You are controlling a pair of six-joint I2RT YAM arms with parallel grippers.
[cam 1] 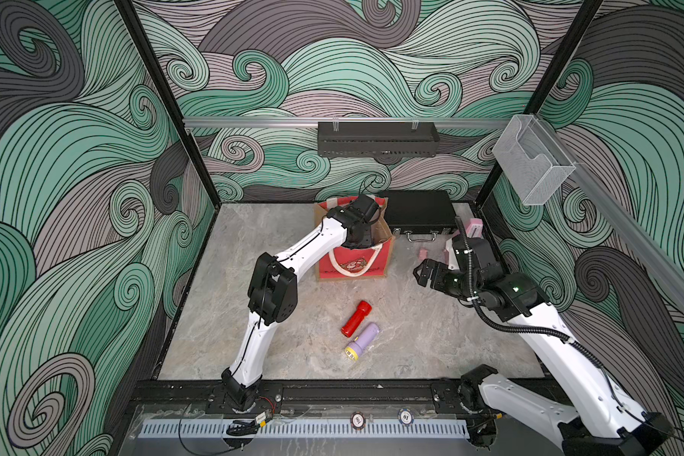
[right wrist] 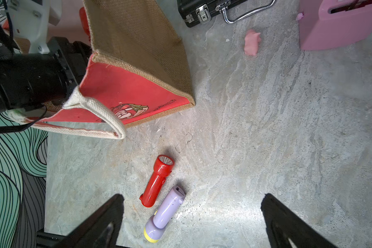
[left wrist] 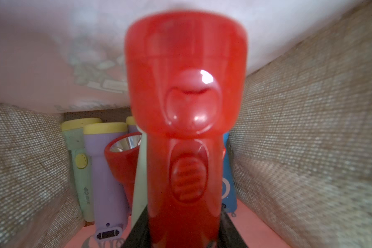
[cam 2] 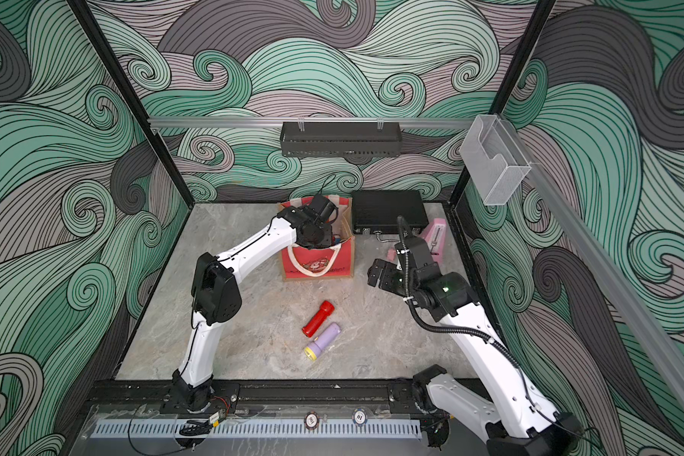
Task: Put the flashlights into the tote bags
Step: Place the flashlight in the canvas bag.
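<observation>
Clamped a red torch [left wrist: 185, 128] by its tail in left gripper [cam 1: 359, 233], down in the bag [cam 1: 330, 270] mouth over stored torches [left wrist: 104, 167], ready for release. Had two more lying in front of the bag: red spare [cam 1: 355, 319], lilac torch [cam 1: 362, 341] just beside. Held right gripper [cam 1: 425, 271] right of the bag, fingers wide, seemingly for those.
</observation>
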